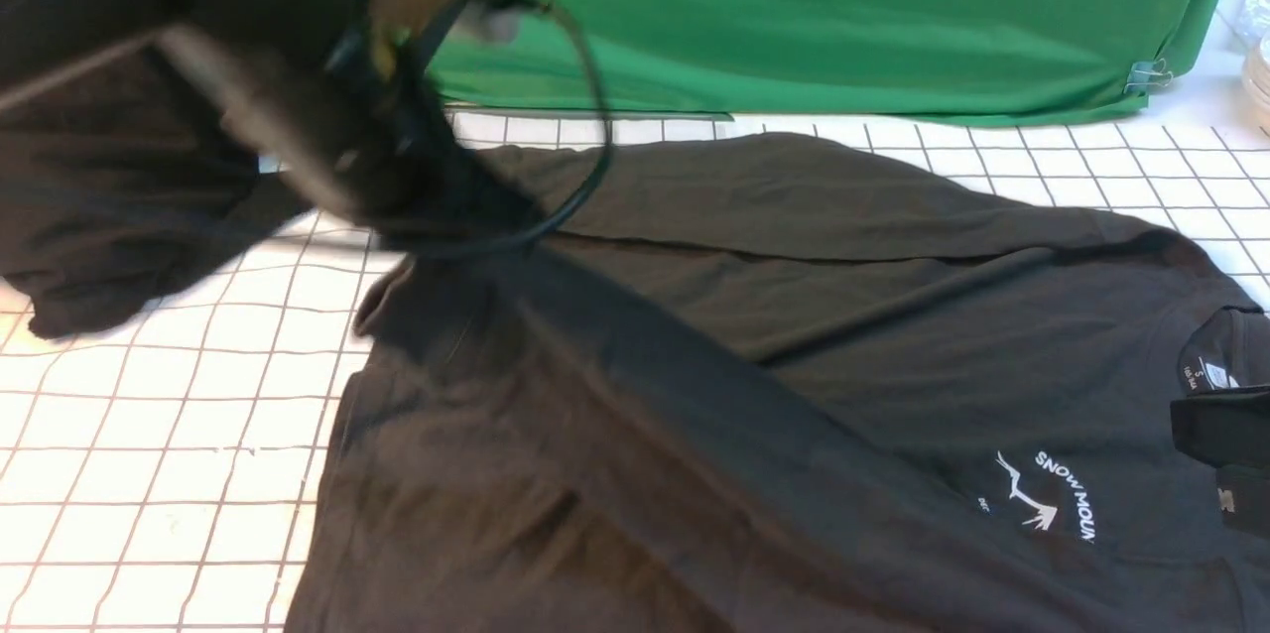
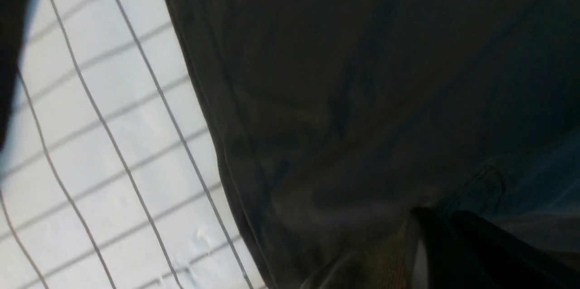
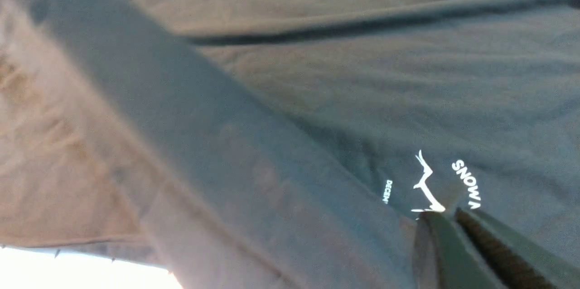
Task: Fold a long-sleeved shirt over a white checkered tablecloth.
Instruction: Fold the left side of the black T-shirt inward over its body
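The long-sleeved shirt (image 1: 794,316) lies spread on the white checkered tablecloth (image 1: 149,435), its white mountain print (image 1: 1052,499) near the right side. My left gripper (image 1: 446,226), blurred, is at the shirt's left edge. One sleeve (image 1: 675,385) runs taut from it down to the right. In the left wrist view the gripper (image 2: 435,214) is shut, with the ribbed cuff (image 2: 385,257) and dark shirt cloth (image 2: 362,76) against its fingers. My right gripper (image 1: 1206,430) is at the right edge by the collar. Its jaws (image 3: 442,214) are shut just over the print (image 3: 426,185), with no cloth seen between them.
A second dark garment (image 1: 109,216) lies at the far left under the left arm. A green fabric (image 1: 794,18) hangs along the back, held by a binder clip (image 1: 1151,75). Clear containers (image 1: 1255,67) stand at the far right. Bare tablecloth (image 2: 90,144) shows left of the shirt.
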Controlling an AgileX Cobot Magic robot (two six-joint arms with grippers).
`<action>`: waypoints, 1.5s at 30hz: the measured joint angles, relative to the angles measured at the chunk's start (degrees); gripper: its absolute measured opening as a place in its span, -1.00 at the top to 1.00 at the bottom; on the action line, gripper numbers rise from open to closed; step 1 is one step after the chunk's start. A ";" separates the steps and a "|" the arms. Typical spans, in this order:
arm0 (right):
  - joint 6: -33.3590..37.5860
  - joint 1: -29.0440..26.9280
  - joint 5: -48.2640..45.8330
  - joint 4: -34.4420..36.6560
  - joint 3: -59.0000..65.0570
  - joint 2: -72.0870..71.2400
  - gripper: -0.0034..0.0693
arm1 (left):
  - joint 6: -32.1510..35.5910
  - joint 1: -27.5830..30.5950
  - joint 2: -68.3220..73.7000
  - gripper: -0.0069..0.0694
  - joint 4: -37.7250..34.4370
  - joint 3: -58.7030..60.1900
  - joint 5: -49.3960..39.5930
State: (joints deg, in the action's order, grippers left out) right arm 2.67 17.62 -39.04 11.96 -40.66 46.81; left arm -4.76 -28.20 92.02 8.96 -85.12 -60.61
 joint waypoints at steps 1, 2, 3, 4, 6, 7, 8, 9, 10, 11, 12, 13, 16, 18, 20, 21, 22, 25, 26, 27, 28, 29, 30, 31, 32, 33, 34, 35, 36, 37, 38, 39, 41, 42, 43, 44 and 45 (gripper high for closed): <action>0.00 0.00 0.00 0.32 0.00 0.00 0.82 | 0.81 0.28 3.06 0.78 0.41 -3.09 -0.43; 0.00 0.00 0.00 0.50 0.00 0.00 0.82 | 1.26 0.96 6.14 0.78 1.33 -5.77 -0.94; 0.00 0.00 0.00 0.50 0.00 0.00 0.81 | 1.45 1.30 7.43 0.78 1.98 -6.61 -1.08; 0.00 0.00 0.00 0.52 0.00 0.00 0.81 | 1.60 1.98 9.52 0.78 2.90 -7.81 -1.41; 0.00 0.00 0.00 0.52 0.00 0.00 0.81 | 1.72 3.44 13.28 0.78 4.19 -9.69 -1.70; 0.00 0.00 0.00 0.52 0.00 0.00 0.80 | 1.72 4.17 14.33 0.78 4.55 -10.18 -1.68; 0.00 0.00 0.00 0.52 0.00 0.00 0.80 | 1.72 5.22 16.28 0.78 4.88 -11.20 -1.74; 0.00 0.00 0.00 0.57 0.00 0.00 0.80 | 1.72 6.07 18.08 0.78 5.03 -12.22 -1.75; 0.00 0.00 0.00 0.57 0.00 0.00 0.79 | 1.72 6.35 18.35 0.78 5.05 -12.38 -1.75; 0.00 0.00 0.00 0.57 0.00 0.00 0.79 | 1.76 7.23 20.28 0.78 5.10 -13.32 -1.75; 0.00 0.00 0.00 0.57 0.00 0.00 0.79 | 1.76 7.79 21.54 0.78 5.10 -14.04 -1.75; 0.00 0.00 0.00 0.57 0.00 0.00 0.79 | 1.76 8.31 22.74 0.78 5.01 -14.80 -1.69; 0.00 0.00 0.00 0.58 0.00 0.00 0.78 | 1.98 8.65 25.72 0.78 5.01 -15.97 -1.54; 0.00 0.00 0.00 0.63 0.00 0.00 0.77 | 2.01 8.72 26.94 0.78 5.01 -16.27 -0.72; 0.21 0.00 -0.67 1.02 0.00 0.02 0.77 | 2.05 8.72 27.60 0.78 4.96 -16.32 -0.04; 0.72 0.00 -1.51 1.47 0.00 0.06 0.76 | 2.05 8.72 27.76 0.78 4.96 -16.32 0.14; 2.10 0.00 -3.12 2.54 0.00 0.26 0.76 | 2.05 8.72 27.88 0.78 4.96 -16.32 0.35; 6.42 0.37 -9.08 7.75 -0.07 2.58 0.76 | 2.07 8.72 27.95 0.78 5.02 -16.37 0.73; 8.13 1.20 -11.72 9.53 -0.07 3.95 0.76 | 2.20 8.72 27.95 0.78 5.02 -16.44 0.91; 8.37 1.37 -12.11 10.10 -0.07 4.56 0.76 | 2.20 8.72 27.95 0.78 5.02 -16.44 0.99; 9.75 3.23 -14.15 11.38 -0.07 6.53 0.76 | 2.20 8.72 27.95 0.78 5.02 -16.49 1.12; 10.54 5.52 -14.87 11.79 -0.07 9.02 0.75 | 2.25 8.72 27.95 0.78 5.02 -16.49 1.26; 10.54 5.98 -14.87 11.84 -0.07 9.39 0.75 | 2.25 8.72 27.95 0.78 5.02 -16.49 1.26; 10.53 9.30 -14.18 11.59 0.05 11.65 0.75 | 2.25 8.72 27.95 0.78 5.02 -16.49 1.26; 9.97 12.42 -11.82 10.82 0.52 14.49 0.75 | 2.25 8.72 27.95 0.78 5.02 -16.49 1.26; 8.47 15.56 -9.47 9.46 1.33 17.17 0.74 | 2.25 8.72 27.95 0.78 5.02 -16.49 1.26; 6.44 17.96 -6.91 7.80 2.15 19.57 0.74 | 2.25 8.72 27.95 0.78 5.02 -16.49 1.26; 5.49 18.42 -5.87 7.44 2.30 20.06 0.74 | 2.25 8.72 27.95 0.78 5.02 -16.49 1.26; 3.40 20.39 -3.87 5.78 3.09 22.10 0.73 | 2.25 8.72 27.95 0.78 5.02 -16.49 1.26; -0.62 22.58 -0.15 2.70 3.83 26.15 0.71 | 2.25 8.83 27.95 0.78 5.02 -16.49 1.26; -1.04 22.58 0.32 2.39 3.89 26.63 0.71 | 2.25 8.83 27.95 0.78 5.02 -16.49 1.21; -3.37 23.60 3.69 0.71 4.09 30.42 0.66 | 2.25 8.83 27.95 0.78 5.02 -16.49 1.16; -5.24 23.94 8.48 -0.15 4.16 34.45 0.53 | 2.25 8.87 27.95 0.78 5.02 -16.49 1.11; -6.00 23.94 10.08 -0.27 4.16 35.46 0.46 | 2.25 8.93 27.95 0.78 4.97 -16.49 1.11; -6.70 23.94 11.83 -0.42 4.16 36.88 0.35 | 2.25 8.98 27.95 0.78 4.97 -16.49 1.05; -7.50 23.94 13.62 -0.64 4.16 38.15 0.20 | 2.25 9.17 27.95 0.78 4.69 -16.49 1.05; -7.83 23.94 15.00 -0.69 4.16 39.02 0.05 | 2.44 9.38 27.95 0.78 4.19 -16.49 1.05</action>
State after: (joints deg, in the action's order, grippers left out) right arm -5.16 41.56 -24.04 11.27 -36.50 85.82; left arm -2.32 -18.83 119.98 13.15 -101.61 -59.57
